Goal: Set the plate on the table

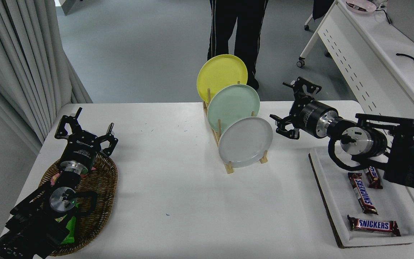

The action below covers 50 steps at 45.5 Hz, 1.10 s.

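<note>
The light grey plate (pixel 245 141) stands on edge in the front slot of a wooden rack (pixel 228 166) near the middle of the white table (pixel 178 194). A mint green plate (pixel 233 106) and a yellow plate (pixel 221 75) stand behind it in the same rack. My right gripper (pixel 289 104) is open and empty, raised above the table just right of the grey plate's upper rim, apart from it. My left gripper (pixel 84 126) is open and parked at the lower left over a wicker basket (pixel 99 187).
A white tray (pixel 340 205) at the right holds several Snickers bars (pixel 373 225). A person's legs (pixel 237 32) stand beyond the table's far edge. A white desk with a slotted side panel (pixel 368 79) is at the far right. Curtains hang at the left.
</note>
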Available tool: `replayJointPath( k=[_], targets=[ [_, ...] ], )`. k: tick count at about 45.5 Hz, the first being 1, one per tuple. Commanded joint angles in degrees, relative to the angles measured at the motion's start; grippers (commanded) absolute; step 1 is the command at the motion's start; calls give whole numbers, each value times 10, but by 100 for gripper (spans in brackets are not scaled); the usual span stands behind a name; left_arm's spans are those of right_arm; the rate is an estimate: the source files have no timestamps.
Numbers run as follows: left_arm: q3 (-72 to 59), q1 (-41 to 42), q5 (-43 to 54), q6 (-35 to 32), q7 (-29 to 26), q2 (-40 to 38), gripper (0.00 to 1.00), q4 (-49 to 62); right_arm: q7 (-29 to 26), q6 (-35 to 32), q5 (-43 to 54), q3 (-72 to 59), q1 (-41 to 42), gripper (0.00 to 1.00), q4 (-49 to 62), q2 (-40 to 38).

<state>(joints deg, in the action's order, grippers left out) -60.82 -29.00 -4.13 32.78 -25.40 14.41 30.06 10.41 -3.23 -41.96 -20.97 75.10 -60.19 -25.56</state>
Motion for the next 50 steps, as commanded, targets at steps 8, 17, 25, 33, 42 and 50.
replayJointPath(
  k=[8,17,25,33,42,50],
  targets=[
    [0,0,0,0,0,0,100,0,-57,93,141,63,5,100,6,35],
    [0,0,0,0,0,0,100,0,-57,125,197,70,4,100,35,60],
    [0,0,0,0,0,0,100,0,-58,123,191,70,2,99,67,84],
    [0,0,0,0,0,0,100,0,-66,123,148,68,-1,99,70,97],
    [0,0,0,0,0,0,100,0,-84,124,145,70,-8,99,78,108],
    [0,0,0,0,0,0,100,0,-91,125,145,70,-9,99,78,113]
  ],
)
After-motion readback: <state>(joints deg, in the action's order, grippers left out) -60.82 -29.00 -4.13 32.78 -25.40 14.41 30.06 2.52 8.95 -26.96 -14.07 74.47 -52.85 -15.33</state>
